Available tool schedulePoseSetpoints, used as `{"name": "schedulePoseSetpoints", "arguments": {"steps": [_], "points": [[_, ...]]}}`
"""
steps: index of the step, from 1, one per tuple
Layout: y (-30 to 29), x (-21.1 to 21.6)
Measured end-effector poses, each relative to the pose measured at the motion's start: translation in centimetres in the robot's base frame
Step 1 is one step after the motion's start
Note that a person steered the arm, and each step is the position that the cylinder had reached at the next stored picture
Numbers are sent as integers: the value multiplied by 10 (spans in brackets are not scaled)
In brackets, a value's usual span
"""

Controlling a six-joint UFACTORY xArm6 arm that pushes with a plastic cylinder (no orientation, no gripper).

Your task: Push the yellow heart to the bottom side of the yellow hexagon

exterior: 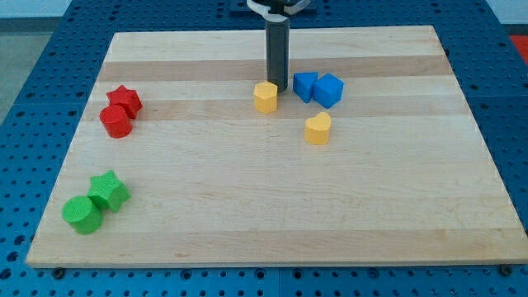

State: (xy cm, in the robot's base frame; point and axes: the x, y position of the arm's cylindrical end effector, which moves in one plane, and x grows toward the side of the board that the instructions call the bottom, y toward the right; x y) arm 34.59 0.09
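The yellow heart [318, 129] lies on the wooden board, right of centre in the view. The yellow hexagon [266, 96] sits up and to the left of it, with a clear gap between them. My tip [278, 89] is the lower end of the dark rod, just above and to the right of the hexagon, very close to it or touching. The tip is well apart from the heart, up and to its left.
Two blue blocks [319, 88] sit side by side right of my tip, above the heart. A red star [124, 100] and red cylinder [116, 121] lie at the left. A green star [108, 190] and green cylinder [82, 214] lie at the bottom left.
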Motion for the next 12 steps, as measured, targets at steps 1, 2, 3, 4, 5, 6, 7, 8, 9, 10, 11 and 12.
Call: {"name": "schedulePoseSetpoints", "arguments": {"steps": [1,2,3,4,5,6,7,8,9,10,11,12], "points": [[-3,12],[-3,19],[13,19],[44,19],[69,29],[89,41],[108,60],[109,89],[107,101],[96,101],[80,101],[69,95]]}}
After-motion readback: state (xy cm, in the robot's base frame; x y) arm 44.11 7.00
